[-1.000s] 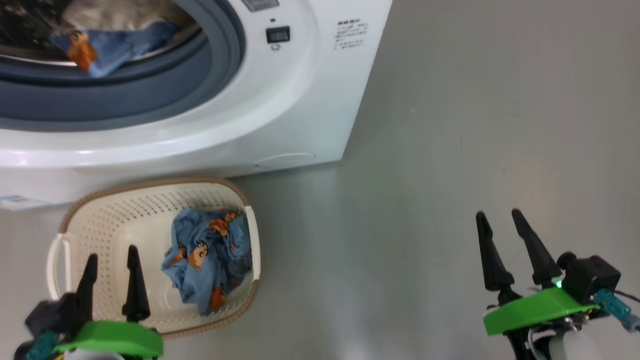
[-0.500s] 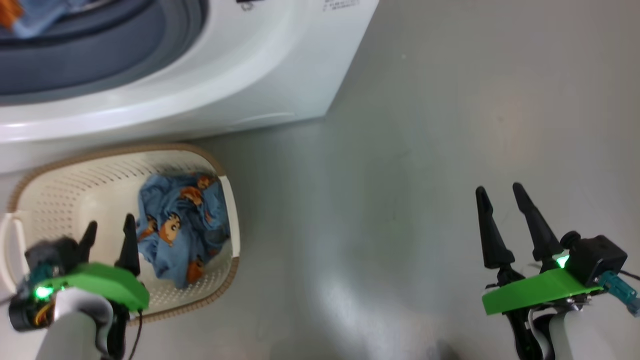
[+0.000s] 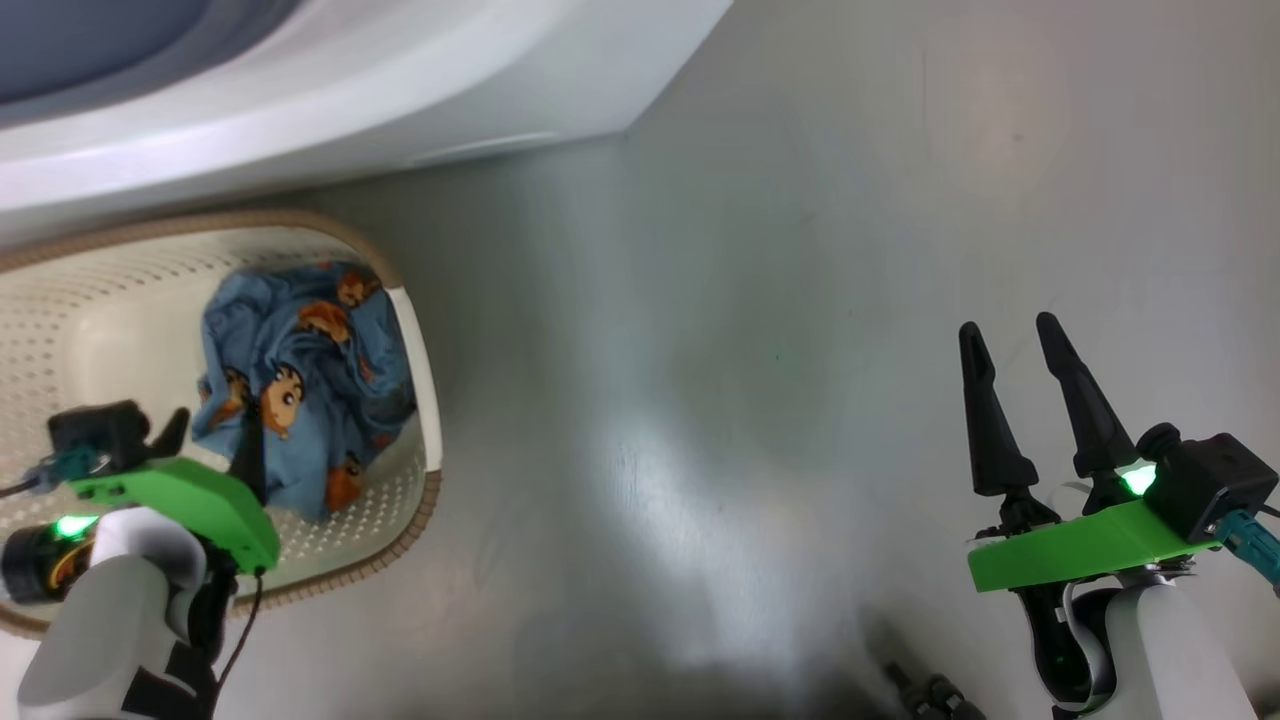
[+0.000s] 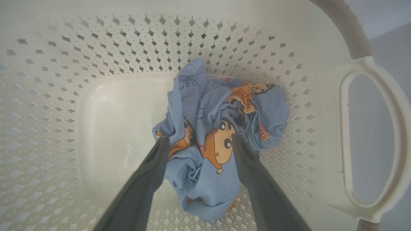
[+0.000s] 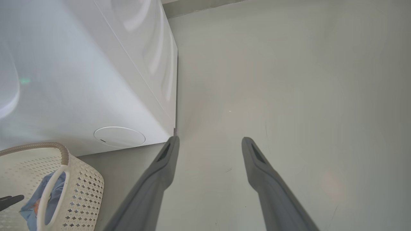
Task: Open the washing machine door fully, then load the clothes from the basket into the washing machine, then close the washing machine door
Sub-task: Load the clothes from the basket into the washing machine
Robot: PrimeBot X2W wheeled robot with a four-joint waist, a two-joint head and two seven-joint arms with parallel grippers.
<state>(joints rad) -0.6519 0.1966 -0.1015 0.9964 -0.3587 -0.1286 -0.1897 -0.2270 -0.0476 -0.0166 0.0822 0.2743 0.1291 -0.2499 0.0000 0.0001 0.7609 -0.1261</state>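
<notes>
The clothes point(image 4: 208, 138), a crumpled bundle of light-blue fabric printed with orange-brown cartoon figures, lie on the bottom of the basket point(image 4: 321, 96), towards the end wall that carries one looped side handle point(image 4: 369, 65). A large tan cartoon face shows on the top of the bundle. The cream-white perforated basket stands on the grey floor point(image 3: 750, 300), just in front of the lower front panel of the washing machine point(image 3: 400, 100), with its brown woven-look rim close to the white cabinet. The left pincer point(image 4: 199, 141) reaches down inside the basket, its two dark fingers spread, one tip above the left edge of the bundle and the other above its middle. The tips are still some way above the cloth. In the head view a green plate point(image 3: 190, 490) at the left wrist hangs over the basket's near side. The right pincer point(image 3: 1008, 328) hangs over bare floor, well apart from the basket and to the right of the machine's corner, its fingers spread and holding nothing. Seen from the right wrist, the round filter cap point(image 5: 119, 137) sits low on the machine's front, just above the basket's rim.
</notes>
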